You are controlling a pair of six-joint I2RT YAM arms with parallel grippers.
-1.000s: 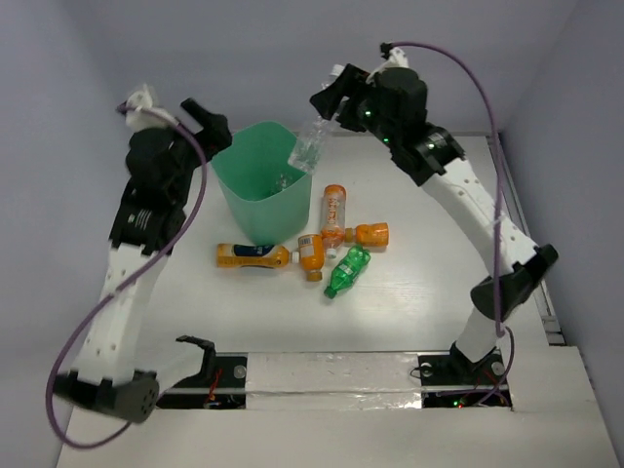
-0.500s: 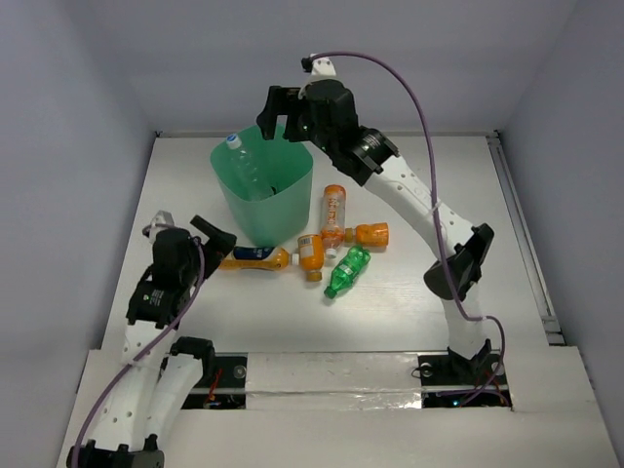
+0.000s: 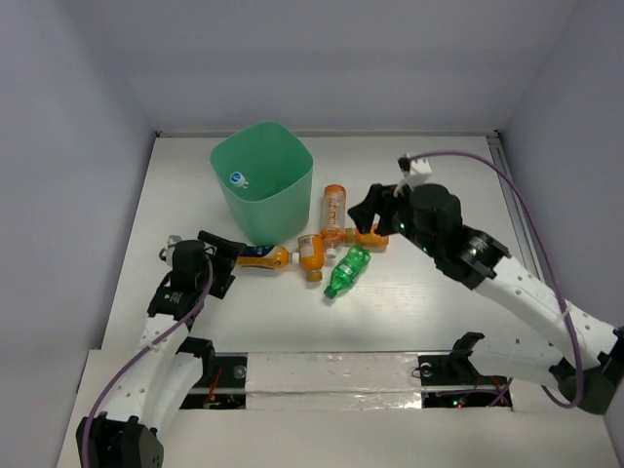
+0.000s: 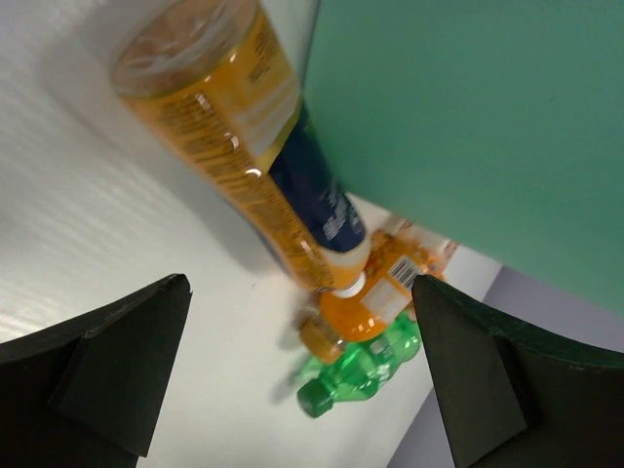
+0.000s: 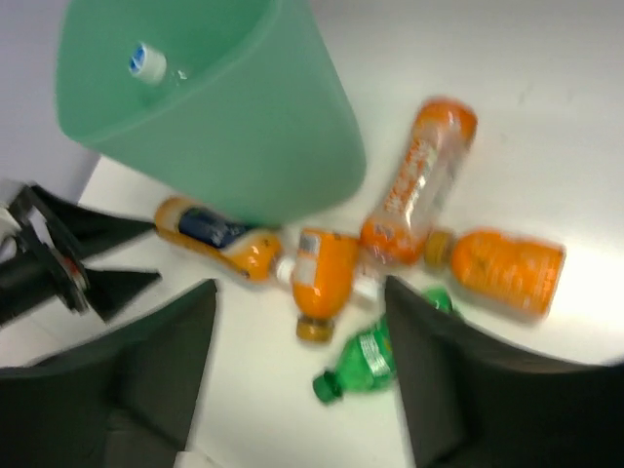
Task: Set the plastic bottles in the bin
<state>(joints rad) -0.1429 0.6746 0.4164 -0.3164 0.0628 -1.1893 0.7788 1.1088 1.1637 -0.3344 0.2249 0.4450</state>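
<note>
The mint-green bin (image 3: 290, 200) stands at the back left, with a clear bottle (image 3: 238, 179) inside; both also show in the right wrist view, the bin (image 5: 244, 136) and the clear bottle (image 5: 148, 62). On the table lie several orange bottles: one with a dark-blue label (image 3: 255, 256), one (image 3: 311, 252), one (image 3: 334, 212) and one (image 3: 371, 235), plus a green bottle (image 3: 347, 270). My left gripper (image 3: 224, 262) is open and empty, low at the base of the blue-labelled bottle (image 4: 244, 146). My right gripper (image 3: 375, 208) is open and empty above the orange bottles (image 5: 322, 278).
The bin wall (image 4: 468, 117) is close beside the left gripper. The green bottle (image 4: 361, 375) and an orange bottle (image 4: 375, 297) lie beyond it. White walls enclose the table at the back and sides.
The right gripper let the clear bottle go into the bin, then drew back right and down over the orange bottles. The left arm came down from beside the bin to the blue-labelled bottle.
</note>
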